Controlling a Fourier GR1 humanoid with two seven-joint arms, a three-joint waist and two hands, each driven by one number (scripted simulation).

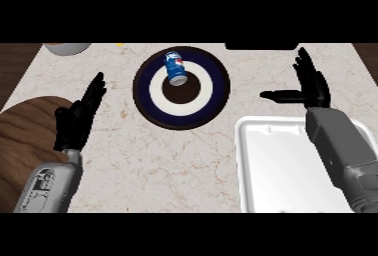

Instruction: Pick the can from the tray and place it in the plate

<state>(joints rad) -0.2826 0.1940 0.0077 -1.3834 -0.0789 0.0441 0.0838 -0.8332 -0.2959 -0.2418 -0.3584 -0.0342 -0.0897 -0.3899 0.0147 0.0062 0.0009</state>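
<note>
The can (176, 68) lies on the plate (145, 107), toward the plate's 12 o'clock side, across the blue and white rings and the edge of the dark brown middle, its pale end turned to about 5 o'clock; whether it stands upright or has tipped onto its side I cannot tell from this steep view. It touches neither hand, so by my reading the placing is done and only the pulling clear is left. The right hand (314, 85) hangs at the plate's 3 o'clock, well apart from the can and just past the tray's 12 o'clock rim, spread wide with fingers straight toward 12 o'clock and the thumb stuck out toward 9 o'clock, holding nothing; that wide spread fits a hand that no longer needs to grip. Its grey forearm crosses the white tray (245, 165), which sits at the plate's 5 o'clock and shows no can in the part left uncovered. The left hand (77, 117) rests at the plate's 9 o'clock over the counter (148, 165), fingers straight and relaxed, carrying nothing, seemingly kept out of the way since the job suits the arm nearer the tray. A round wooden board (22, 125) lies at the counter's 9 o'clock edge and a grey bowl (66, 48) at 11 o'clock, both well apart from the plate
</note>
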